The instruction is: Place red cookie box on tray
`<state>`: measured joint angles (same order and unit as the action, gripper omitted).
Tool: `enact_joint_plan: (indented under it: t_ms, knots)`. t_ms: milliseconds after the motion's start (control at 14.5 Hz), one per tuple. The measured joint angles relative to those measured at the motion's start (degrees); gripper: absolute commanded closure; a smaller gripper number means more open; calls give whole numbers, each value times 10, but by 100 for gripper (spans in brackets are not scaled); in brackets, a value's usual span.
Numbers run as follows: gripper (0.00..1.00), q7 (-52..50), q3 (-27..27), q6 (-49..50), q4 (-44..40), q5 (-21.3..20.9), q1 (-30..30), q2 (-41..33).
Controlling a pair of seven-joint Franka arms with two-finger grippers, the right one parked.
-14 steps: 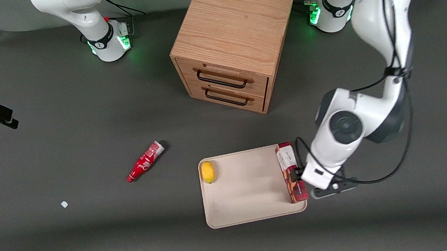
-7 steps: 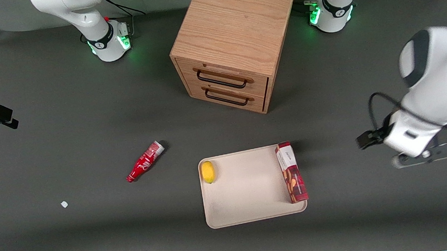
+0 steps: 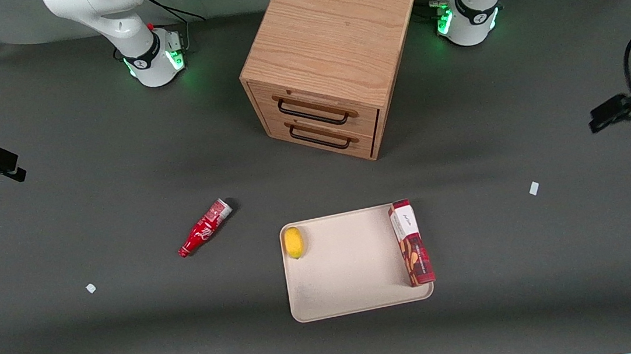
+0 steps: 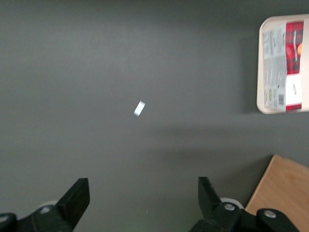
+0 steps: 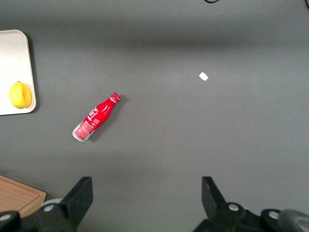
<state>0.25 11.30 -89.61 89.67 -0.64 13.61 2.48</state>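
The red cookie box lies flat on the beige tray, along the tray's edge nearest the working arm's end of the table. The left wrist view shows the same box on the tray. My gripper hangs high above the bare table at the working arm's end, well clear of the tray. Its fingers stand wide apart, so the gripper is open with nothing between them.
A wooden drawer cabinet stands farther from the front camera than the tray. A lemon sits on the tray. A small red bottle lies toward the parked arm's end. White scraps lie on the mat.
My gripper has left the box's side and swung up and away toward the working arm's end of the table. The box has stayed where it lay on the tray.
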Motion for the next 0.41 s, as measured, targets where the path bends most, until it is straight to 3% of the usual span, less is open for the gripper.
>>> enact_joint_plan:
  t_ms: [414]
  knots:
    - [0, 33, -6, 23, 18, 1, 6, -59]
